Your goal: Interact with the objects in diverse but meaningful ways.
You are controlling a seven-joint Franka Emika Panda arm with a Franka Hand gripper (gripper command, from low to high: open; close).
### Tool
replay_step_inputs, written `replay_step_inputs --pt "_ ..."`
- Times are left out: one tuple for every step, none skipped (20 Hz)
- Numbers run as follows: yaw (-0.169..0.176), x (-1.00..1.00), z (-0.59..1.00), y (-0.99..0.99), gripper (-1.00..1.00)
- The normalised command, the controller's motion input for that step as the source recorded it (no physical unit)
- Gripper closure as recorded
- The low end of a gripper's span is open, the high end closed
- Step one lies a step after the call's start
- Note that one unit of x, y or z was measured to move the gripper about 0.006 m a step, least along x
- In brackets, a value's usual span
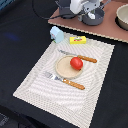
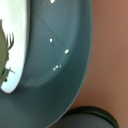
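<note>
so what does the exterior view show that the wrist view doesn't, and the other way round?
Exterior only: the striped placemat with the round beige plate and the red tomato on it, a fork and a knife on either side of the plate, the pale blue carton and the flat yellow packet behind, a bowl at the edge.

Wrist only: a close look into a dark grey-blue dish, with something white inside it that I cannot identify.

Shared: the brown wooden board; the grey dish under the gripper in the exterior view is probably the same dish.

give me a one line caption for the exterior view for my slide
Place setting: red tomato on a beige plate between fork and knife, robot claw over a grey pan.
</note>
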Motion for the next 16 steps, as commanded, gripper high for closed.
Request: replay_step_inputs --pt "0.000 -0.36 -0.16 -0.22 -1.00" --pt "0.000 -0.37 -0.16 -0.21 -1.00" --pt "0.000 -0.37 -0.19 -0.22 -1.00" --pt "0.000 -0.37 -0.21 -0.21 -1.00" --pt "0.000 -0.37 -0.23 -0.21 -1.00" --pt "0.000 -0.39 -0.20 -0.22 -1.00" --pt "0.000 -0.40 -0.15 -0.20 -1.00" --pt "0.000 -0.39 -0.15 -0.18 -1.00" --pt "0.000 -0.39 -0.15 -0.17 -1.00" --pt "0.000 -0.38 -0.15 -0.15 -1.00" --pt "0.000 -0.39 -0.13 -0.16 -1.00" --pt "0.000 -0.35 -0.03 -0.15 -1.00" --pt "0.000 -0.31 0.00 -0.13 -1.00" --pt "0.000 -0.33 0.00 -0.12 -1.00" --pt "0.000 -0.32 0.00 -0.12 -1.00" --pt "0.000 -0.30 0.00 -0.10 1.00"
